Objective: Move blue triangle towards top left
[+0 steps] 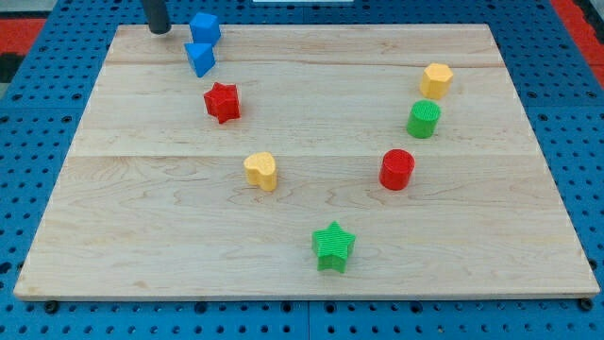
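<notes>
The blue triangle (pixel 200 59) lies near the view's top left of the wooden board (pixel 142 217). A blue cube (pixel 205 27) sits just above it, touching or nearly touching. My tip (pixel 159 30) is at the board's top edge, left of the blue cube and up-left of the blue triangle, a short gap away from both.
A red star (pixel 223 102) lies just below the blue triangle. A yellow heart (pixel 261 171) is at the centre left, a green star (pixel 333 246) at the bottom centre. A red cylinder (pixel 397 169), green cylinder (pixel 424 119) and yellow hexagon (pixel 436 80) stand on the right.
</notes>
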